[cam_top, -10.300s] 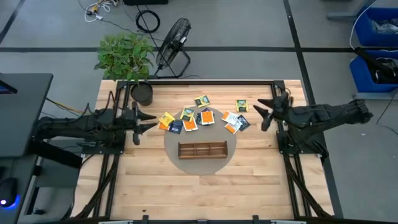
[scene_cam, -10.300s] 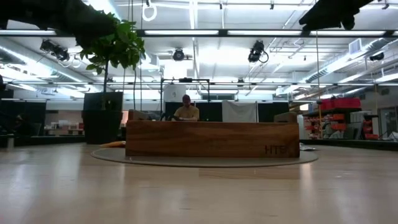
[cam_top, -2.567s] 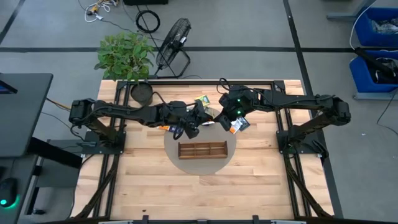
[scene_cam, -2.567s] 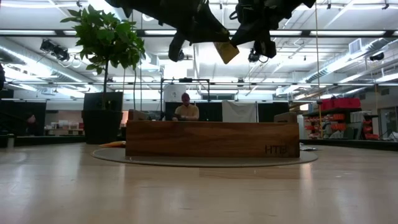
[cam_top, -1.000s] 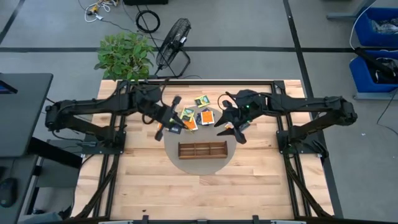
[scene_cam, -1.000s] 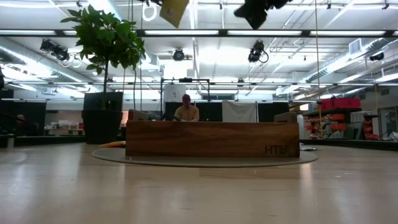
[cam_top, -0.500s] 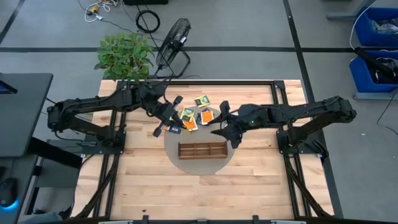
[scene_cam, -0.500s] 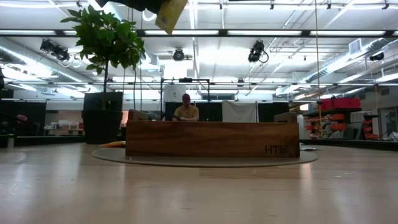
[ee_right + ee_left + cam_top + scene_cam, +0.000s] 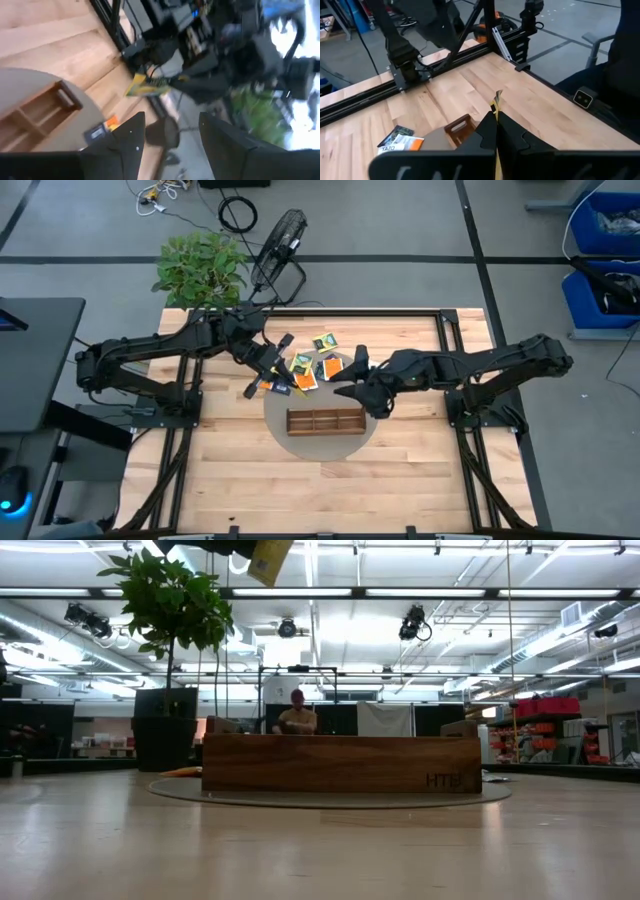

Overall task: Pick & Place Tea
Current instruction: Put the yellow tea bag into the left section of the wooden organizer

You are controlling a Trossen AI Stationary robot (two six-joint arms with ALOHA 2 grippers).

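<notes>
left gripper point(image 9: 266, 369): fingers point(image 9: 487, 131) pressed together on one yellow tea packet point(image 9: 496, 102), pinched edge-on and standing up from the fingertips; held in the air above the table's left-centre, just left of the loose packets; same packet showing at the top edge of the low view point(image 9: 271, 558) and, farther off, in the right wrist view point(image 9: 148, 85).

right gripper point(image 9: 358, 383): fingers point(image 9: 129, 136) spread apart, nothing between them; positioned over the right part of the round grey mat point(image 9: 372, 420), just above the tray's right end.

remaining tea packets point(image 9: 318, 367): loose cluster of orange, yellow, dark blue and green squares lying flat on the mat's far side, between the two grippers, behind the tray; two more seen lying near the tray's end in the left wrist view point(image 9: 399, 142).

wooden tray point(image 9: 326, 421): long, three compartments, on the mat nearer the table's front edge; compartments without packets as seen from above.

wooden table point(image 9: 330, 485): light planks, black frame.

beyond the table: potted plant point(image 9: 202, 268), floor fan point(image 9: 278, 242), person point(image 9: 297, 718) seated far back in the room.
</notes>
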